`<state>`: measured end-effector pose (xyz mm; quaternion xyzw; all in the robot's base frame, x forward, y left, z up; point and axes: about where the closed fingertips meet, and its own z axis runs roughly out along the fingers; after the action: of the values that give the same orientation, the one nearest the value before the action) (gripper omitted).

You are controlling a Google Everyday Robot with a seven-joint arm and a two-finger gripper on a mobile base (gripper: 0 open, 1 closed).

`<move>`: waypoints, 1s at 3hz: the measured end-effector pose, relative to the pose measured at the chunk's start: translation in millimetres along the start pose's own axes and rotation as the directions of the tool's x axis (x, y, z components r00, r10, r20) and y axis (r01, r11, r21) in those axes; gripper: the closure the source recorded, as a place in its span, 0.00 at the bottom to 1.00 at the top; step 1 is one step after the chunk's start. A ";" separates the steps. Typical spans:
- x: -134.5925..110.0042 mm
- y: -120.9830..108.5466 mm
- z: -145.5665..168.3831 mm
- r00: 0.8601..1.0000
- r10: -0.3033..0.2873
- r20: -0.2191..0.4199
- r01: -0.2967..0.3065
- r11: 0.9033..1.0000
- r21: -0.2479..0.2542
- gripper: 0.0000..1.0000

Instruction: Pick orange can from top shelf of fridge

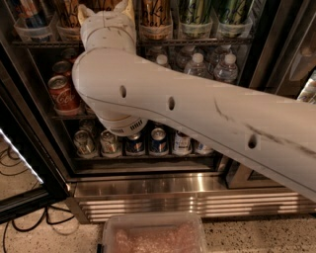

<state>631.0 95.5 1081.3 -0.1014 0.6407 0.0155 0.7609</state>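
My gripper (105, 9) is at the top edge of the view, on the end of my white arm (187, 108), and it reaches into the fridge (173, 190) at the top shelf (197, 41). A gold-orange can shows just behind it, mostly hidden by the wrist. Another orange can (155, 15) with black script stands in a clear tray just to the gripper's right. A third orange can (66, 14) stands to its left. Tall green cans (195, 12) fill the trays further right.
Red Coca-Cola cans (63, 94) and water bottles (226, 68) stand on the middle shelf, and small cans (133, 142) on the bottom one. The open fridge door (19, 163) and cables (19, 225) are at the left. A clear plastic tub (153, 234) sits on the floor in front.
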 end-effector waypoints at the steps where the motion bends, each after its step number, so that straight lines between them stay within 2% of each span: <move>1: 1.2 -1.8 4.7 1.000 -0.007 0.000 0.007 1.000 0.006 0.37; 3: 18.5 -13.7 24.2 0.999 -0.028 -0.034 0.030 0.999 0.037 0.35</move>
<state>659.9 84.4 1068.9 -0.0966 0.6520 -0.0093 0.7520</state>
